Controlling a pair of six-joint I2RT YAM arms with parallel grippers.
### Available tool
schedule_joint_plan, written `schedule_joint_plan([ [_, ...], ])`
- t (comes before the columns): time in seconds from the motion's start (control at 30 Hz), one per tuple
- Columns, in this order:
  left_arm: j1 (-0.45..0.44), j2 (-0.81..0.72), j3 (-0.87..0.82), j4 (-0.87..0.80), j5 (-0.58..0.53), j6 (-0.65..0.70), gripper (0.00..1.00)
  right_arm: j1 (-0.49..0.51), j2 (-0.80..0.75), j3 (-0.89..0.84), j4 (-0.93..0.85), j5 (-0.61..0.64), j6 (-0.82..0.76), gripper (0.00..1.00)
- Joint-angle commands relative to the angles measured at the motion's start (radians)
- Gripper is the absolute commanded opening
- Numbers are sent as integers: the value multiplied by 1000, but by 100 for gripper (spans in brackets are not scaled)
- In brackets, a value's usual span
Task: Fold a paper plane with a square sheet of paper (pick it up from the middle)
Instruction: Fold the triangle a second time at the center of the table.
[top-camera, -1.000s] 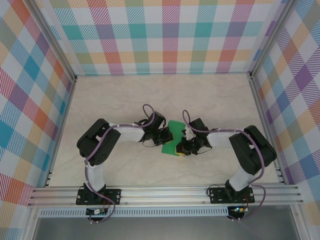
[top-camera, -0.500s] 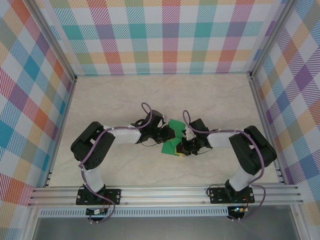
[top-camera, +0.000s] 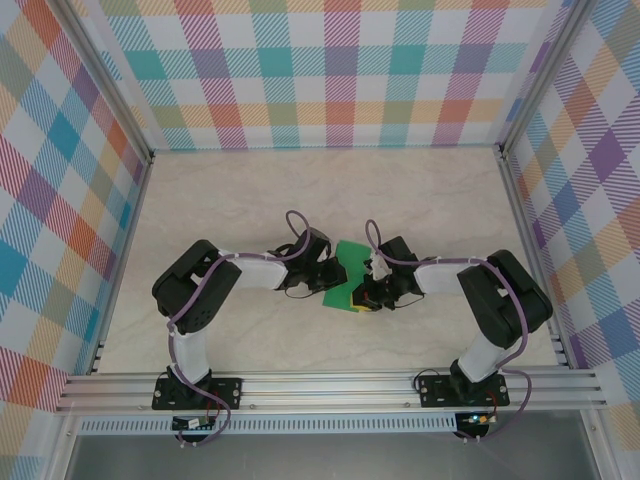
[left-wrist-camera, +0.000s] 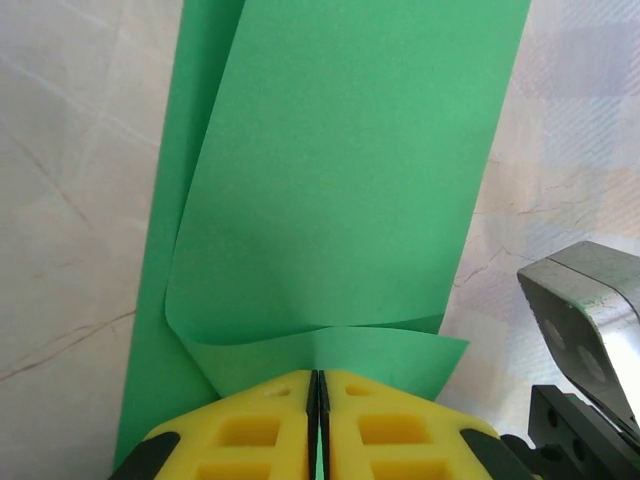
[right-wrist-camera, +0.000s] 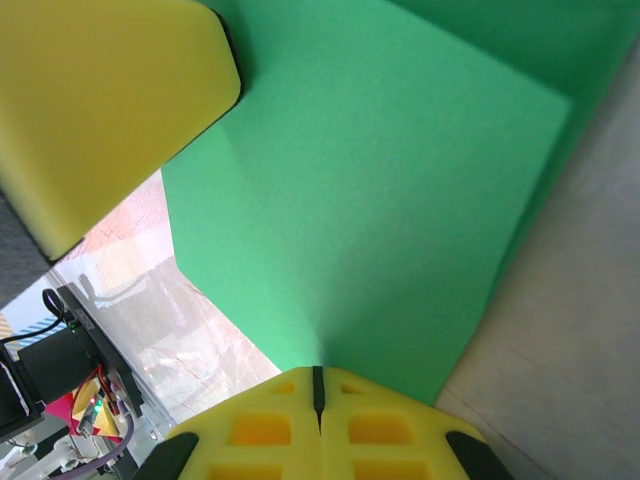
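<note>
**Only the right hand pinched on the sheet, fold loose**

Position. The square sheet of paper (top-camera: 347, 268) is at the middle of the tabletop (top-camera: 250, 200), between the two arms. It is doubled over into a narrow green band. In the top view its long axis runs near to far, with the far end tilted slightly to the right.

Left hand (left-wrist-camera: 317, 405). The yellow pads are slightly apart, not clamped, at the green about halfway along the band. From this wrist the band runs straight away from the fingertips. The upper layer rolls over in a soft curve just ahead of the pads, so it is not creased flat. The lower layer shows as a strip along the left side.

Right hand (right-wrist-camera: 318, 400). The pads are clenched on the sheet, and a sharp ridge rises from the seam between them. One of the left hand's fingers (right-wrist-camera: 100, 110) sits just beside it, over the paper.

Key relation. Only the right hand grips near the near end, on the right flank; the left hand is on the left, about halfway along. The free length points away from both.

Judgement. This is an early fold, not yet a plane. The next move probably has to flatten the rolled edge along the long axis. The left hand is nearer that edge. With only one grip, the right hand's, thin paper could tear or skew.
</note>
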Motion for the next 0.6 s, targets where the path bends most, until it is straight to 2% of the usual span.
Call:
schedule_joint_plan([
  [0.0, 17, 5, -14, -54, -99, 39, 12, 1, 53, -28, -131, 84, -29, 0],
  [0.57, 122, 16, 57, -107, -77, 75, 12, -9, 10, -42, -152, 77, -34, 0],
])
